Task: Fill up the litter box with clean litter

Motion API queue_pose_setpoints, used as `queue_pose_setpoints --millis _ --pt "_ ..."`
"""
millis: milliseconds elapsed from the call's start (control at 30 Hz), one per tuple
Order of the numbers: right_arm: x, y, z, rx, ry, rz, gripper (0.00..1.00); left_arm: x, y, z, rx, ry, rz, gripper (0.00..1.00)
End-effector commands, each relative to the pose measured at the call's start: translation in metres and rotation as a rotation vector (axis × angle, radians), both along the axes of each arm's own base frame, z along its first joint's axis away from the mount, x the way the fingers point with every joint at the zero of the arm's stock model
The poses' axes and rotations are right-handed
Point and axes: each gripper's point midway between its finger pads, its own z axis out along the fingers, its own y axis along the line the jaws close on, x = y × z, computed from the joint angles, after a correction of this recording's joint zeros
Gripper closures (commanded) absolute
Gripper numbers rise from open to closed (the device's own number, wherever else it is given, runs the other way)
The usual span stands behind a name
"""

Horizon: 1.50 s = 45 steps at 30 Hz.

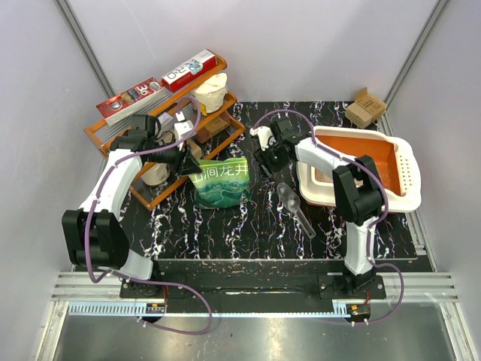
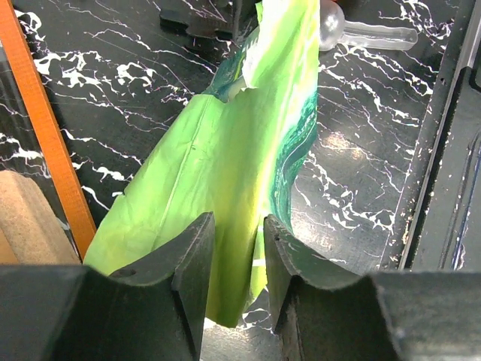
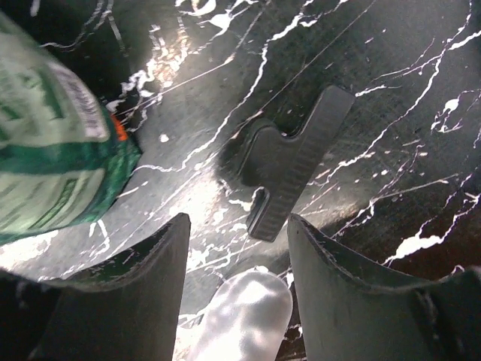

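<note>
Right end effector (image 1: 264,156), jaws apart, left of litter box (image 1: 406,177)

Partly lost from sight: the right arm (image 1: 331,154) covers the near left part of the litter box (image 1: 391,162), and only a sliver of litter (image 1: 325,177) shows beside it. In the left wrist view the green pouch (image 2: 225,173) runs off the top edge, its lower end showing between the fingers (image 2: 188,278) of the left gripper (image 2: 239,222). In the right wrist view the pouch is a blur cut by the left edge, and the clear scoop (image 3: 240,316), out of focus, runs off the bottom.
</note>
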Motion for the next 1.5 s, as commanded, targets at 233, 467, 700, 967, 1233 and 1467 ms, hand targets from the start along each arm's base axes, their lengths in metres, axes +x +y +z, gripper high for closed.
queue_pose_setpoints --millis 233,467,700,967,1233,1467 --pt "0.035 0.016 -0.013 -0.094 -0.088 -0.072 0.4 0.0 0.0 0.013 -0.017 -0.059 0.011 0.62" --pt "0.043 0.012 -0.031 -0.13 -0.077 -0.134 0.5 0.002 0.001 0.017 -0.011 -0.072 0.02 0.61" --pt "0.036 0.014 -0.018 -0.089 -0.056 -0.138 0.68 0.001 0.002 0.018 -0.007 -0.076 0.025 0.61" --pt "0.036 0.005 0.009 -0.102 -0.094 -0.115 0.8 0.003 0.001 0.025 -0.015 -0.087 0.024 0.6" --pt "0.042 -0.016 0.026 -0.171 -0.168 -0.083 1.0 0.004 0.001 0.029 -0.02 -0.094 0.023 0.57" --pt "0.041 -0.024 0.078 -0.118 -0.243 -0.061 1.0 0.006 0.002 0.034 -0.012 -0.117 0.027 0.56"
